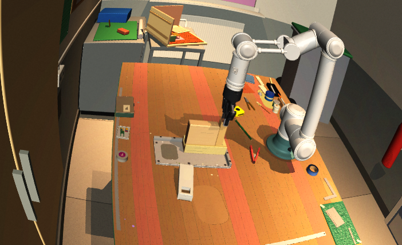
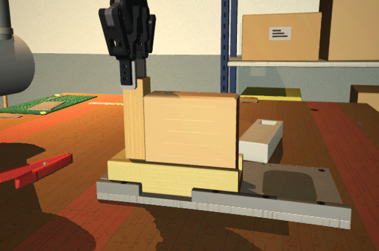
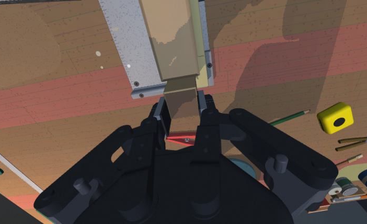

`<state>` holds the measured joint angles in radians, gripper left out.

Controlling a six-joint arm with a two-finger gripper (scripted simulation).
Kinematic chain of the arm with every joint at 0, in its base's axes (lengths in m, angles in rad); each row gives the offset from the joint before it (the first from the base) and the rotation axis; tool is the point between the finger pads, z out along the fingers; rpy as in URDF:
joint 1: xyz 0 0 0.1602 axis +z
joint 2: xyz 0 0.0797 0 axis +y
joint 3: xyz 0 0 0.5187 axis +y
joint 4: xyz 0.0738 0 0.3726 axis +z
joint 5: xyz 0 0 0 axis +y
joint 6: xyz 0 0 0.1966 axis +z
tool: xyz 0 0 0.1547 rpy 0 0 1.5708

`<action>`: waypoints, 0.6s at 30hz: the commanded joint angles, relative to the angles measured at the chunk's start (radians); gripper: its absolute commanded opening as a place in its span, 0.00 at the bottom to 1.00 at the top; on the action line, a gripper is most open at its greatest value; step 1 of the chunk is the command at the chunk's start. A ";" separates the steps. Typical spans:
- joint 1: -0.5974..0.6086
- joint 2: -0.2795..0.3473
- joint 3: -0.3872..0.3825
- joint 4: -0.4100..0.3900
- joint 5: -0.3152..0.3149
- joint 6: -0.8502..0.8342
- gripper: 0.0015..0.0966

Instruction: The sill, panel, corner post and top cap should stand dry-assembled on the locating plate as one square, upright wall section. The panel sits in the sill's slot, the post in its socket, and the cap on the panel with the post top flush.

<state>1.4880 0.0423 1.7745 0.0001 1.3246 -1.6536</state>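
I grip the top of the corner post (image 2: 134,119) in my gripper (image 2: 133,81), which is closed on it from above. The post stands upright at one end of the pale yellow sill (image 2: 173,178), beside the tan panel (image 2: 191,129), and its top rises a little above the panel's. The panel stands upright in the sill, and the sill rests on the grey locating plate (image 2: 223,199). The white top cap (image 2: 260,139) lies flat on the table beside the plate, apart from the assembly. From the wrist camera I see the post (image 3: 180,97) between my fingers (image 3: 180,111).
A cardboard box (image 1: 125,106) sits at the table's left edge. A red clamp (image 1: 254,153) and a green pencil (image 1: 243,129) lie between the plate and the arm's base (image 1: 283,146). A yellow tape measure (image 1: 239,111) and pliers lie further back.
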 commanded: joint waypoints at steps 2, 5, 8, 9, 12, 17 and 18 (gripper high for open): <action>0.000 0.000 -0.001 0.000 0.000 0.000 0.07; 0.000 0.000 -0.001 0.000 0.000 0.000 0.07; 0.000 0.000 0.000 0.000 0.000 0.000 0.08; 0.000 0.000 0.000 0.000 0.000 0.000 0.10; 0.000 0.000 0.000 0.000 0.000 0.000 0.16; 0.000 0.000 0.000 0.000 0.000 0.000 0.27; 0.000 0.000 0.000 0.000 0.000 0.000 0.29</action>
<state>1.4880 0.0423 1.7746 0.0001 1.3246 -1.6536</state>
